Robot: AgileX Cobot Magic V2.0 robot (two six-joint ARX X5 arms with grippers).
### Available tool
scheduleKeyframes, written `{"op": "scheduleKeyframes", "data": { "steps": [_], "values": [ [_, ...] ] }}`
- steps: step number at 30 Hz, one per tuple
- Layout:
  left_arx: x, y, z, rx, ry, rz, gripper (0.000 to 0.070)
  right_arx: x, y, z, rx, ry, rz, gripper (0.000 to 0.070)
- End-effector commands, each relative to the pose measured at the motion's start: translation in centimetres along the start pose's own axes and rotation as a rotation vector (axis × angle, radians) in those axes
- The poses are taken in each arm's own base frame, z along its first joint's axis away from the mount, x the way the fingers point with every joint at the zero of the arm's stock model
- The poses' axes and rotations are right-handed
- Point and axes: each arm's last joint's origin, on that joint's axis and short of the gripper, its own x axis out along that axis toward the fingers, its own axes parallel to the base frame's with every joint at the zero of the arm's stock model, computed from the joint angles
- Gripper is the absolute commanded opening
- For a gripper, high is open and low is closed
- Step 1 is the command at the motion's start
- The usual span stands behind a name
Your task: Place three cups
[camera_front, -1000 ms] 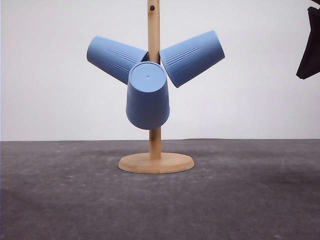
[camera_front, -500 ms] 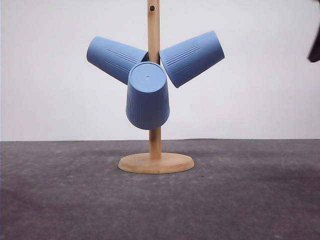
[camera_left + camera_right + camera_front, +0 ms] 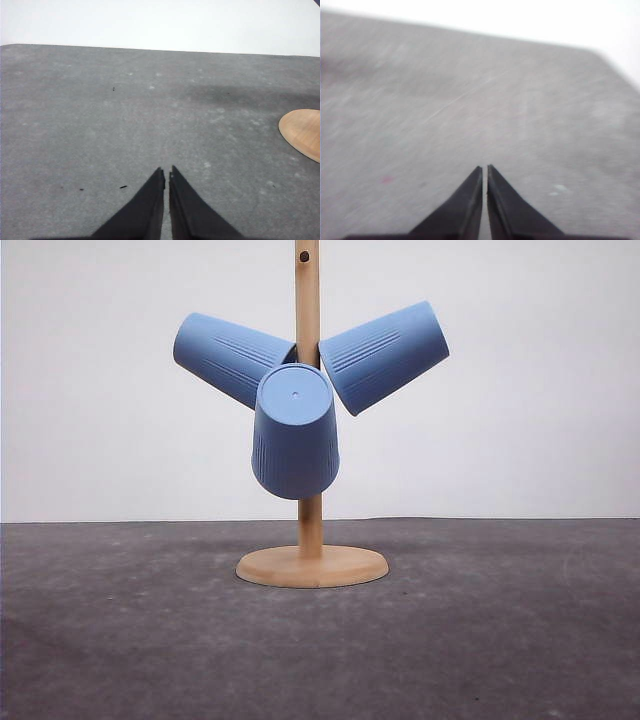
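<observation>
On a wooden stand: three cups hung upside down on pegs, likely for draining. Left gripper and right gripper pinched closed, empty, above grey table.

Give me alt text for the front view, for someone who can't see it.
Three light-blue ribbed cups hang upside down on a wooden stand: one angled up-left, one up-right, one facing the camera. The stand sits on a dark grey table before a white wall.
</observation>
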Motion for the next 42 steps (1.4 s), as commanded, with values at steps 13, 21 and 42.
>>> {"op": "scheduleKeyframes", "data": {
  "steps": [13,21,42],
  "values": [
    [0.12,0.04,-0.47,-0.002,0.018,0.003,0.0000,-0.39,-0.40,0.34,0.023,-0.065,-0.044,0.0010],
    [0.12,0.04,-0.47,-0.002,0.018,0.003,0.0000,-0.39,-0.40,0.34,0.023,-0.066,-0.044,0.0010],
    [0.12,0.04,-0.47,-0.002,0.018,0.003,0.0000,-0.39,-0.40,0.34,0.023,-0.065,-0.044,0.0010]
  ]
}}
